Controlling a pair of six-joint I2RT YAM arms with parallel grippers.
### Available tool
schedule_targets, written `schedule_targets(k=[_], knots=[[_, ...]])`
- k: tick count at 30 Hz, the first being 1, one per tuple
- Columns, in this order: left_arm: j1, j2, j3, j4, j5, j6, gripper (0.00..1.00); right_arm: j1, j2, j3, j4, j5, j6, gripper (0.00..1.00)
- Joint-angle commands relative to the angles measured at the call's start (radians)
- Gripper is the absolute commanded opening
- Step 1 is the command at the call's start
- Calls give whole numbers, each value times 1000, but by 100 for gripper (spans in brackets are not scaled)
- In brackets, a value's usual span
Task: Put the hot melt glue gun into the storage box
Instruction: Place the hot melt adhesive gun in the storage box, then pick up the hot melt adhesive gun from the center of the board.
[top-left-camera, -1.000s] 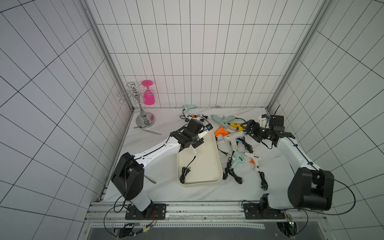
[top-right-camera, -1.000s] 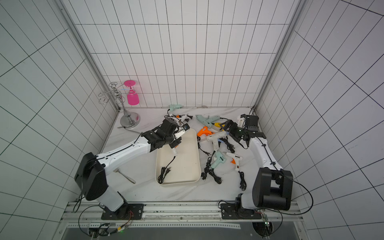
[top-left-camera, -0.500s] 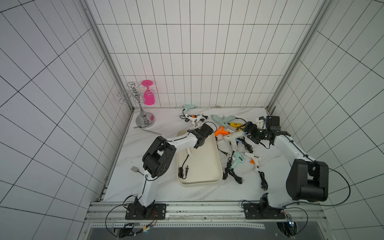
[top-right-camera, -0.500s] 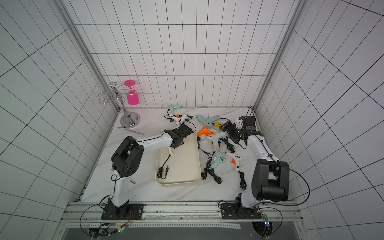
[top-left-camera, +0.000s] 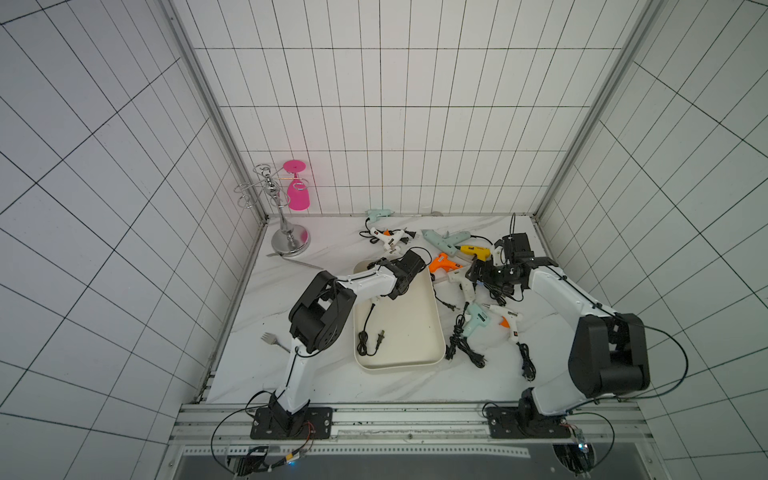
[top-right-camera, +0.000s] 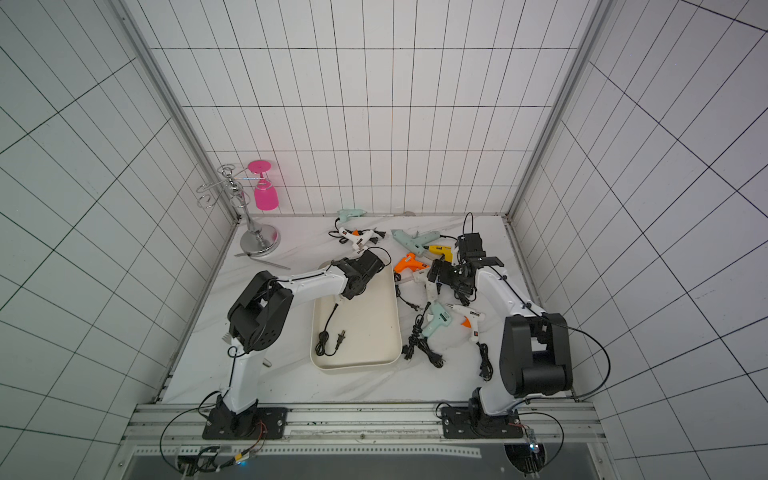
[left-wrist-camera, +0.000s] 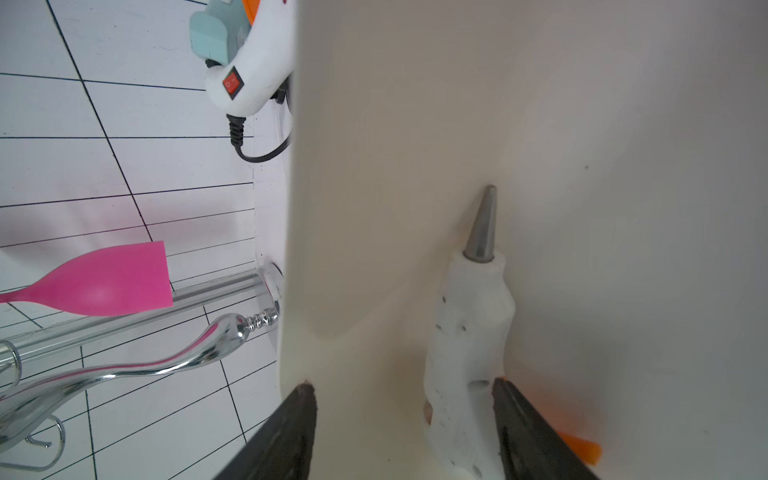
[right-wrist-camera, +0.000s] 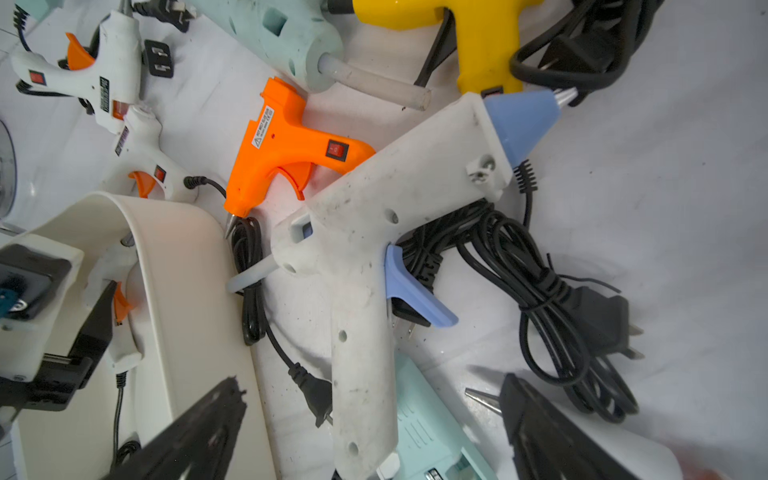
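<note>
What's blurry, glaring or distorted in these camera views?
Left wrist view: storage box looms close and soft-edged, chrome rack glinting pink. Right wrist view: blue-tipped glue gun sharp, right gripper fingers blurred. Both top views: even light, wall tiles splayed by the wide lens.

Smooth matt cream plastic storage box (left-wrist-camera: 395, 124); scuffed white plastic glue gun (left-wrist-camera: 469, 332); glossy chrome rack (left-wrist-camera: 220, 334)

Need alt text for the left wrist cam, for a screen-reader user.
A white glue gun with a metal nozzle lies in the cream storage box, the left gripper open around it. Beyond the box wall: a second glue gun, white with a red switch, and a pink glass beside a chrome rack.
</note>
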Motion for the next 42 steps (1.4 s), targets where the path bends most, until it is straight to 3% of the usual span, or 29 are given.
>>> schedule_targets(k=[1,2,3,10,15,21,24,26,32,35,42], knots=[[-6,-106,46,-43,-6,-106,69,11,-50,44,-60,115,-68,99],[-5,-136,55,-63,22,-143,68,20,-58,44,-70,128,-79,100],[-3,-170,70,-88,53,-204,75,32,-61,47,-89,143,-94,100],[77,-391,89,-196,509,-544,80,175,-22,37,-123,277,-128,93],[139,-475,24,-203,647,-649,86,222,34,67,-131,326,-131,87],[153,-545,-55,-229,655,-672,87,228,175,113,-118,370,-133,84],[155,-565,-80,-237,650,-679,87,228,227,129,-94,334,-124,66],[155,-577,-92,-242,648,-680,87,229,241,136,-89,323,-113,60],[155,-608,-129,-238,634,-676,87,234,209,111,-52,326,-125,27],[154,-608,-133,-237,630,-671,87,233,195,109,-48,335,-135,19],[155,-592,-114,-269,618,-682,85,232,125,113,-63,329,-130,11]])
